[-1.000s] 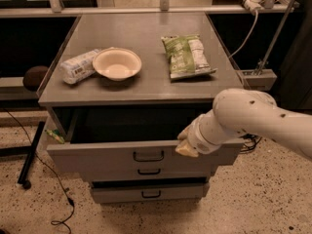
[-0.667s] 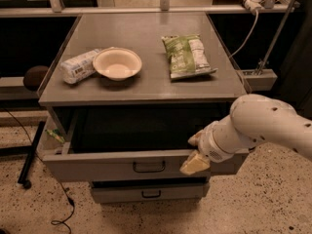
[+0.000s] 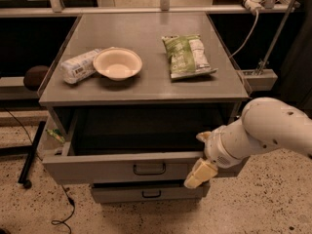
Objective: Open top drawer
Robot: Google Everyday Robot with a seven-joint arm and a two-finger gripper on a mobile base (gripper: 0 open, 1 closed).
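The top drawer (image 3: 117, 167) is pulled out from the grey cabinet toward the camera. Its wide grey front panel carries a small black loop handle (image 3: 149, 168), and its inside is dark and in shadow. My gripper (image 3: 199, 167), cream-tipped on a white arm (image 3: 263, 130), is at the right end of the drawer's front panel, against its top edge and face. It is to the right of the handle, not on it. A narrower lower drawer (image 3: 146, 193) below stays closed.
On the cabinet top (image 3: 146, 33) lie a cream bowl (image 3: 117, 63), a white packet (image 3: 80, 66) and a green chip bag (image 3: 187, 55). A small green item (image 3: 55, 135) sits at the drawer's left side. A black cable (image 3: 63, 213) trails on the speckled floor at left.
The top drawer has slid further out toward the camera. My gripper and arm have moved forward with its front panel.
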